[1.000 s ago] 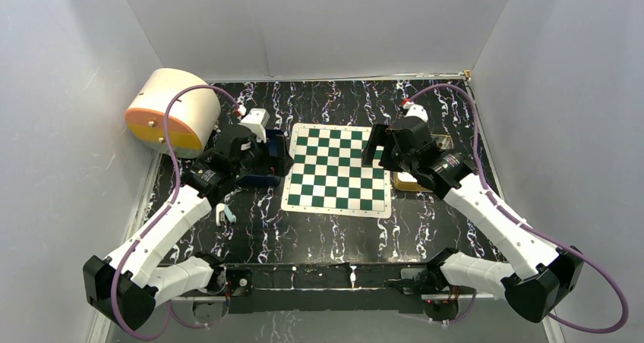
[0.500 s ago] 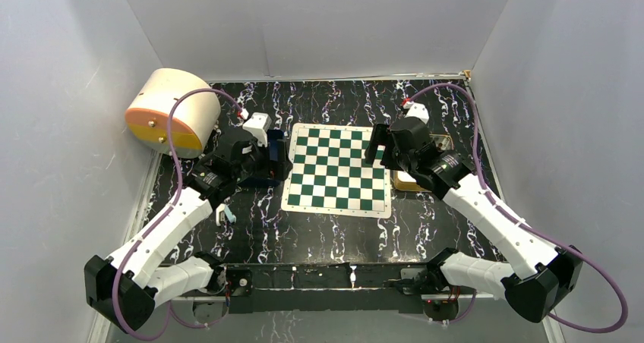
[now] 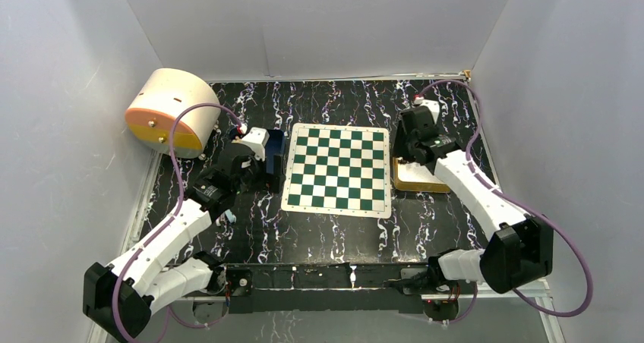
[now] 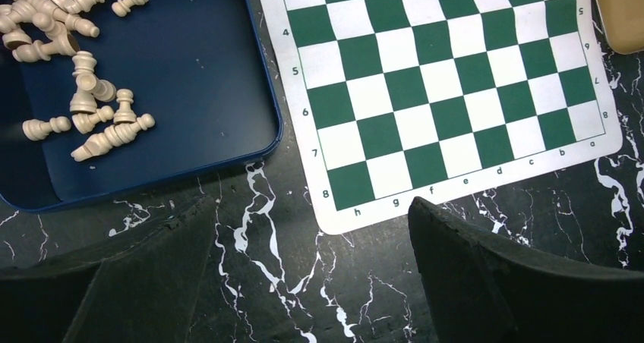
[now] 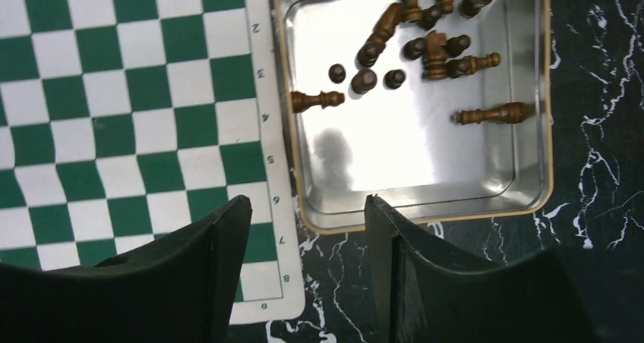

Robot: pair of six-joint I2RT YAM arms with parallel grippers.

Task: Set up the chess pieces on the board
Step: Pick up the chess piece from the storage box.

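**Both grippers empty over their trays, board bare**

Setup not started. The board lies flat mid-table, and no piece stands on any square in any view. All pieces sit in trays either side of it, so each arm has its own supply close by.

The left gripper has its jaws spread wide with nothing between them. It hovers over the black marbled table, just off the near-left corner of the board. The blue tray is just beside the board's left edge. The light chess pieces lie tipped over in a loose cluster at the tray's far left side, well apart from the fingers. My read: the arm is parked high for a look and not lined up on any piece.

The right gripper has its jaws apart and holds nothing. The gap straddles the spot where the board's right border meets the rim of the gold tin tray. The dark chess pieces are bunched toward the far end of the tin. Most lie on their sides and a few show only round ends, so I can't tell whether those are upright. One lies alone near the left wall and another near the right wall.

Likely next step is picking from the tin. The two stray pieces look easiest because they have free room around them. The cluster overlaps, so a grab there risks catching two. Lying pieces will need turning upright before they are placed.
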